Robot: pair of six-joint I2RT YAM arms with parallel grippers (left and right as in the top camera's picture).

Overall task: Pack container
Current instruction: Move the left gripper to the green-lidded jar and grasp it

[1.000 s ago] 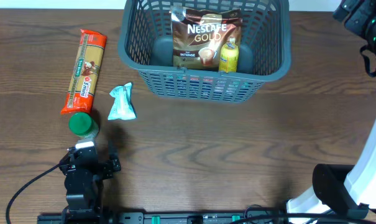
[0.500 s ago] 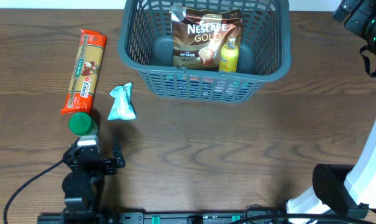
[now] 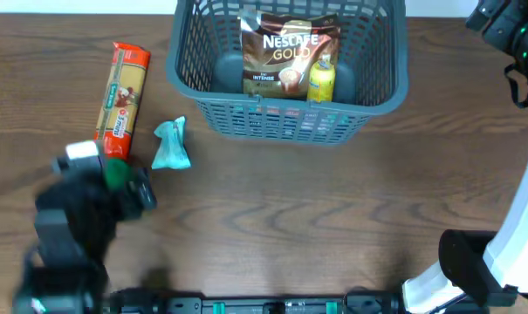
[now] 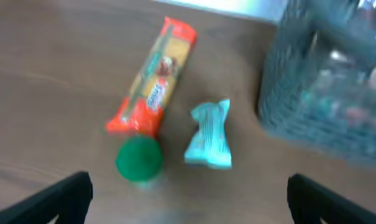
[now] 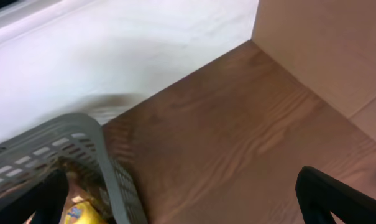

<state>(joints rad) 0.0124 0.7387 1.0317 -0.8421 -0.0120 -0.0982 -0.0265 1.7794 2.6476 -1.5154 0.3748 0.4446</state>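
A dark brown wooden table (image 3: 333, 201) fills the overhead view. At its far edge, a little right of centre, stands the basket (image 3: 285, 118), dark grey with slotted walls and a thick rim, and far larger than anything else on the table. The left wrist view shows the basket (image 4: 324, 93) blurred at the upper right. The right wrist view shows only one corner of its rim (image 5: 51, 134), at the lower left.

The left arm (image 3: 80, 218) is a blurred black shape at the near left of the table. Its gripper (image 4: 188, 183) is released, with the two dark fingers spread to the bottom corners of the wrist view and nothing between them. The right arm (image 3: 508, 35) is at the far right corner, beyond the basket. Its gripper (image 5: 183, 180) is also released and empty, with the fingers wide apart above bare wood.

Inside the basket a brown and gold coffee bag (image 3: 288, 52) leans up, its label facing the camera. Just right of it, touching or nearly so, a small yellow bottle (image 3: 321, 78) stands upright.

Left of the basket and well apart from it, a long orange pasta pack (image 3: 124, 96) lies lengthwise on the table, also seen from the left wrist (image 4: 153, 87). A small teal packet (image 3: 171, 146) lies between the pack's near end and the basket, touching neither (image 4: 209, 134). A round green lid (image 3: 117, 174) sits right at the pack's near end (image 4: 138, 158). From overhead the left arm partly covers it.
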